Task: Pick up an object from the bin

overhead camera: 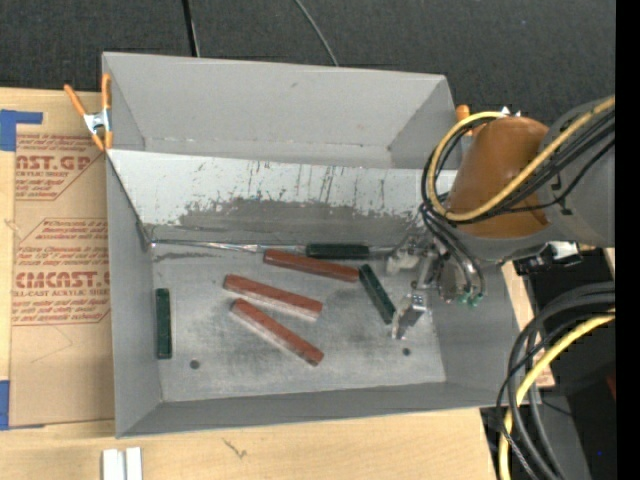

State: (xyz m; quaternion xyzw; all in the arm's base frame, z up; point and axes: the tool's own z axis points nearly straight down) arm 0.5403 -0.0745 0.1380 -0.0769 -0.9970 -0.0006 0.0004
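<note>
My gripper [408, 320] hangs low at the right side of the bin, with its fingertips near the floor. A short dark green bar [376, 293] lies tilted just left of the fingers. Beyond it, near the back wall, lie a dark green bar [338, 252] and a red-brown bar [310, 265] end to end. Nothing shows between the fingers.
Two more red-brown bars [272, 296] [277, 331] lie slanted in the middle of the bin floor. A dark green bar [162, 322] lies upright along the left wall. The arm with its orange cover and cables reaches in over the right rim.
</note>
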